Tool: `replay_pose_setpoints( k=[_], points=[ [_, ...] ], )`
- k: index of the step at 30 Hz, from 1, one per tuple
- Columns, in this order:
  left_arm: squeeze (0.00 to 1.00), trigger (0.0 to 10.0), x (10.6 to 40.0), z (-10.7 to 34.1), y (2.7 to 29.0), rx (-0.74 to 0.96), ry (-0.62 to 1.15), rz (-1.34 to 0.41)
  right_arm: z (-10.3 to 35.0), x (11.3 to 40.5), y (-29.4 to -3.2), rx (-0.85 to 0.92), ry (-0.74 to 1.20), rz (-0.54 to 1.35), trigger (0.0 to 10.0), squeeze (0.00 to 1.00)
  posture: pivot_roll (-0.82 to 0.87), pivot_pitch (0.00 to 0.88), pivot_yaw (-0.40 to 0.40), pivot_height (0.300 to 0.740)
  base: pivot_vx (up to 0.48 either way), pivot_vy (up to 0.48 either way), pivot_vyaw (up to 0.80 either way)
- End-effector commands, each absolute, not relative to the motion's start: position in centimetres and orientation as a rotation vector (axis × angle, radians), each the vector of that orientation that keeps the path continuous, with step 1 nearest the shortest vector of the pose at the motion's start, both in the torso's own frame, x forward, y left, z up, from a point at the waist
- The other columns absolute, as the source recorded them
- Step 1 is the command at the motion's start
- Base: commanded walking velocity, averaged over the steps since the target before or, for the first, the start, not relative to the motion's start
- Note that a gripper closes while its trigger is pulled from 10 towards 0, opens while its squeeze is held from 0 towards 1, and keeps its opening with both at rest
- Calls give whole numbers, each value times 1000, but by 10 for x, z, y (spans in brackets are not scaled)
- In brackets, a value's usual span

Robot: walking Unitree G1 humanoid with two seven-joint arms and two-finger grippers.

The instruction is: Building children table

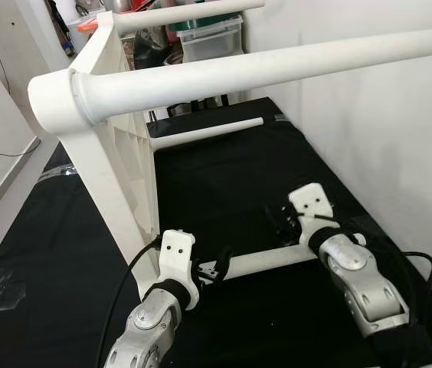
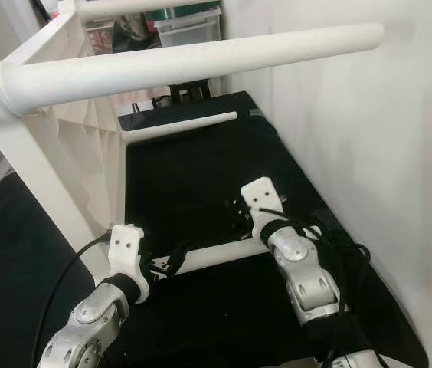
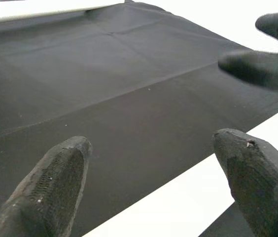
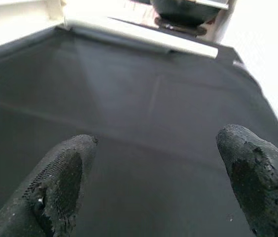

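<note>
Because the table's near lower white leg (image 1: 266,262) lies crosswise on the black mat (image 1: 224,176), axis nine-to-three, between the left gripper's fingers and just short of the right gripper's. Left gripper (image 1: 217,270) at its nine-o'clock end, right gripper (image 1: 283,222) at three, both spread wide, gripping nothing. Upturned table (image 1: 116,153) standing at ten o'clock.

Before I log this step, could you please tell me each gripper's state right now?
Left gripper: open, fingers astride the lowest white round table leg.
Right gripper: open, holding nothing, by that leg.

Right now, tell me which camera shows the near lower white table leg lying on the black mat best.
The left eye view: the attached table leg, partly hidden by the grippers, runs on past the right gripper. The right eye view matches it. The left wrist view shows a white stretch between open fingers.
</note>
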State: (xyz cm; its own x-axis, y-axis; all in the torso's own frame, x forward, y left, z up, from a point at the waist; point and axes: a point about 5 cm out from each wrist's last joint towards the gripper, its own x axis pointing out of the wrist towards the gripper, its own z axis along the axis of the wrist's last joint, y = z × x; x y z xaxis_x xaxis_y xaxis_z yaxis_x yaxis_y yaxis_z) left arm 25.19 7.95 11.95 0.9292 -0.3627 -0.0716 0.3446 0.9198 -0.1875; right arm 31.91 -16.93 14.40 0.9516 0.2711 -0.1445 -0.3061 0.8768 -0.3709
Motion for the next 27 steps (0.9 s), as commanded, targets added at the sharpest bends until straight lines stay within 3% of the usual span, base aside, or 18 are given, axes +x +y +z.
replay_pose_setpoints(
  k=[1,3,4,7,8,13,18,21,23,27],
  points=[
    [0,10000,251,123,78,-182,98,-351,144,318,-165,-417,96,325,10000,0,-102,59,113,740,0,0,0],
    [0,10000,251,124,76,-174,93,-353,143,318,-166,-420,100,326,10000,0,-102,59,113,740,0,0,0],
    [0,7020,249,126,69,-148,74,-365,144,318,-167,-423,103,327,10000,0,-102,58,113,740,0,0,0],
    [0,7020,249,127,66,-134,63,-372,144,319,-167,-424,104,328,10000,0,-102,59,113,740,0,0,0],
    [0,0,248,129,64,-124,52,-378,145,319,-168,-428,103,332,10000,0,-102,60,114,740,0,0,0],
    [0,0,245,129,61,-87,39,-383,154,319,-178,-459,78,348,10000,0,-103,64,116,740,0,0,0],
    [0,0,244,127,63,-61,39,-388,199,306,-226,-462,-67,368,10000,0,-122,70,129,740,0,0,0],
    [0,0,244,127,63,-61,40,-388,204,303,-231,-460,-83,368,10000,0,-122,70,129,740,0,0,0],
    [0,0,245,126,63,-62,43,-400,242,284,-261,-482,-229,269,10000,0,-155,80,155,740,0,0,0],
    [0,0,245,125,63,-63,46,-406,262,271,-273,-518,-310,199,10000,0,-168,82,161,740,0,0,0]
  ],
)
